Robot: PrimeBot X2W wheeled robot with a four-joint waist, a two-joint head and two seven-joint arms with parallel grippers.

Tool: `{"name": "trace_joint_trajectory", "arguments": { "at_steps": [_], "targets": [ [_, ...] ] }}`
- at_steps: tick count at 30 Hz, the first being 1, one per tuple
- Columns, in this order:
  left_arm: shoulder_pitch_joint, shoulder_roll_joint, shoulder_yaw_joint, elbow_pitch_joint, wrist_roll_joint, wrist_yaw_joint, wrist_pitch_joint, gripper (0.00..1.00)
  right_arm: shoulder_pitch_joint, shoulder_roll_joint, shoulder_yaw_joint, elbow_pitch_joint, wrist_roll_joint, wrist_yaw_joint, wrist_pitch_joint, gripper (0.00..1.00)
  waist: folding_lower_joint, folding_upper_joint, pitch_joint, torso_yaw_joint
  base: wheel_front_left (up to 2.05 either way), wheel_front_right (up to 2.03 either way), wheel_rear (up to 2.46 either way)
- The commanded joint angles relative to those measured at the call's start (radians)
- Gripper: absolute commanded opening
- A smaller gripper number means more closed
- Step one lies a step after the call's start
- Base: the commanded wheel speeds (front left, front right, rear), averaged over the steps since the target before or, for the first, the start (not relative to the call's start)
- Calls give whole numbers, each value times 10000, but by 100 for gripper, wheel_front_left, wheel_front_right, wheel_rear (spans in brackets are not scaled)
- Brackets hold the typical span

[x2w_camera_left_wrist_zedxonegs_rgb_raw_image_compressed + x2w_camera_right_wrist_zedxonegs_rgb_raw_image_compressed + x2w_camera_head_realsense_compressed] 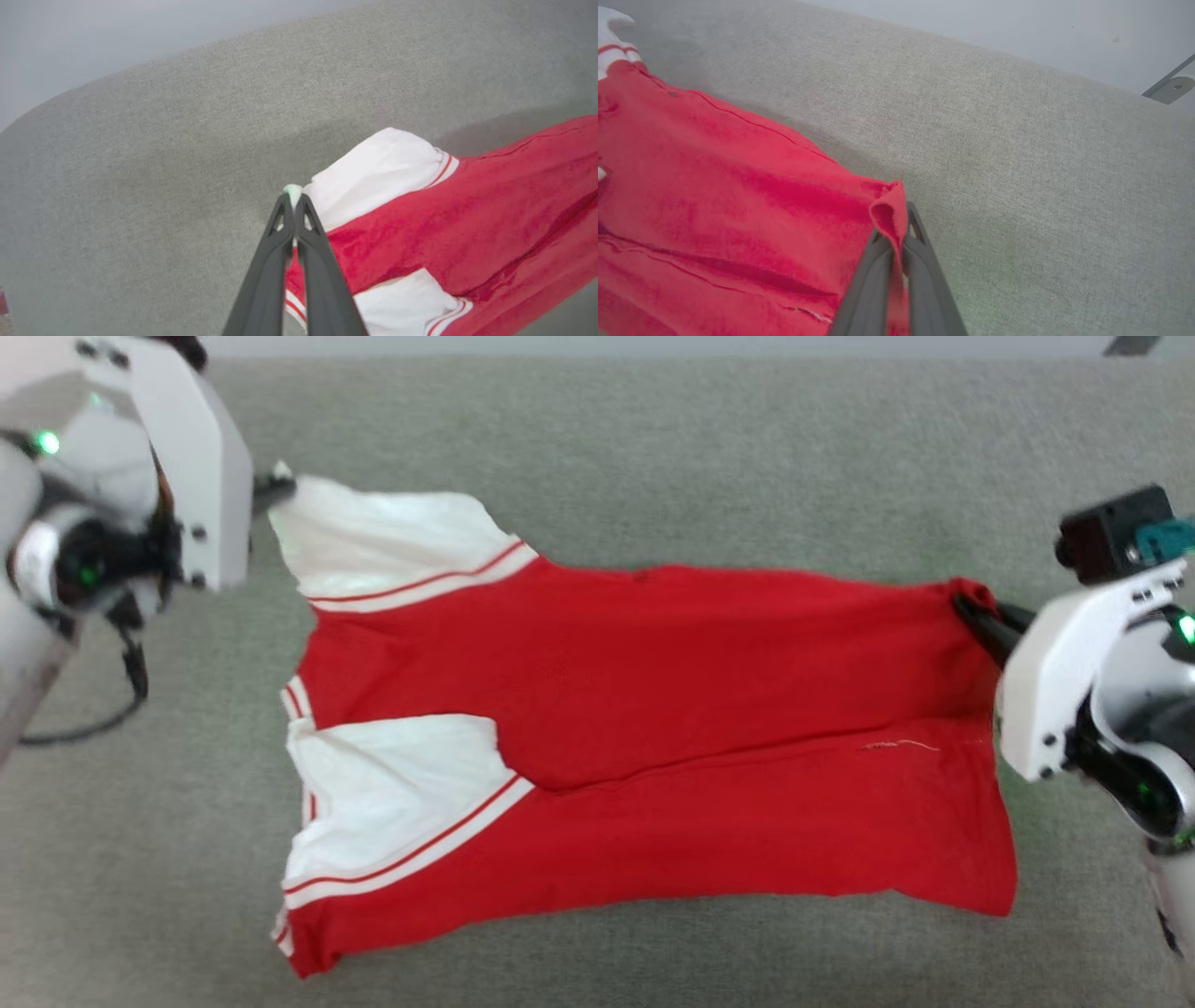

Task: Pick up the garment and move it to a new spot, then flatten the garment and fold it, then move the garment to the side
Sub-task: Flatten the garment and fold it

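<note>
- The left tool (275, 483) is pinching the outer corner of the far white sleeve (392, 546). Its fingers are pressing tight together, and a bit of white is poking out past the tips in the left wrist view.
- The garment (653, 709) is lying sideways on the grey cloth-covered tabletop (653, 457), stretching from the left tool across to the right tool. Both white sleeves are sitting at the left tool's end and the red hem at the right tool's end. The second sleeve (392, 793) is lying on the robot's side of the left tool, well apart from it.
- The right tool (971, 611) is gripping the far hem corner, its fingers narrowing onto a small upstanding fold of red cloth.
- The folding step seems to be in hand. The shirt is looking doubled lengthwise, and the two tools are holding its far edge taut between them.
- The next move is probably calling for both tools to travel together at one height. They could carry that edge toward the near one or set it down and let go, with neither side pulling ahead and skewing the layers.
</note>
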Motion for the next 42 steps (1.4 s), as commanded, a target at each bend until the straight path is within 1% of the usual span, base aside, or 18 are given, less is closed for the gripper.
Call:
{"name": "trace_joint_trajectory", "arguments": {
  "at_steps": [1,5,9,12,13,16,20,21,22,23,24,25,27,29,31,35,39,42],
  "targets": [
    [405,326,-46,-670,-3,300,37,0,407,-122,-172,-218,92,-16,132,0,0,0,-427,408,0,0,0],
    [1333,1117,-82,-2695,-268,1180,130,0,1186,-280,-516,-703,198,-16,472,0,0,0,-594,509,0,0,0],
    [2394,1937,-155,-4632,-638,2191,125,0,1981,-315,-870,-1081,322,-16,800,0,0,0,-686,550,0,0,0],
    [3191,2367,-247,-5742,-914,2783,-35,0,2508,-285,-1070,-1198,301,-16,1046,0,0,0,-708,547,0,0,0],
    [3458,2450,-305,-5959,-1030,2915,-75,0,2647,-235,-1138,-1220,293,-16,1087,0,0,0,-711,540,0,0,0],
    [4064,2528,-390,-6266,-1313,3152,-313,0,2945,-70,-1166,-1095,337,-16,1204,0,0,0,-695,509,0,0,0],
    [4605,2248,-518,-5879,-1580,2965,-609,0,2866,99,-1029,-787,311,-15,1175,0,0,0,-718,441,0,0,0],
    [4668,2137,-493,-5704,-1663,2902,-700,1,2800,128,-998,-696,294,-16,1103,5,0,0,-737,431,0,0,0],
    [4724,2063,-479,-5483,-1678,2843,-791,18,2735,157,-922,-621,292,-16,1038,28,0,0,-763,419,0,0,0],
    [4786,2002,-499,-5300,-1670,2792,-863,37,2691,214,-876,-544,327,-16,939,59,0,0,-801,403,0,0,0],
    [4833,1921,-469,-5122,-1713,2727,-983,78,2652,264,-838,-453,373,-16,874,100,0,0,-853,388,0,0,0],
    [4878,1829,-412,-4960,-1761,2671,-1132,100,2605,280,-810,-380,405,-16,825,100,0,0,-911,381,0,0,0],
    [5011,1689,-370,-4714,-1844,2578,-1331,100,2581,292,-786,-278,461,-16,768,100,0,0,-1050,391,0,0,0],
    [5132,1666,-336,-4591,-1832,2503,-1571,100,2622,322,-788,-242,636,-15,770,100,0,0,-1230,414,0,0,0],
    [5214,1655,-277,-4573,-1895,2484,-1718,100,2683,294,-802,-239,709,-16,797,100,0,0,-1326,432,0,0,0],
    [5621,1739,-157,-4719,-1824,2445,-2462,100,3020,281,-1075,-306,959,-16,953,100,0,0,-1719,548,0,0,0],
    [6107,1907,36,-5013,-1394,2332,-3820,100,3356,377,-1660,-403,939,-15,1109,100,0,0,-2079,690,0,0,0],
    [6593,1959,148,-5111,-1050,2449,-4995,100,3623,499,-2024,-382,859,-15,1193,100,0,0,-2315,850,0,0,0]
  ]
}}
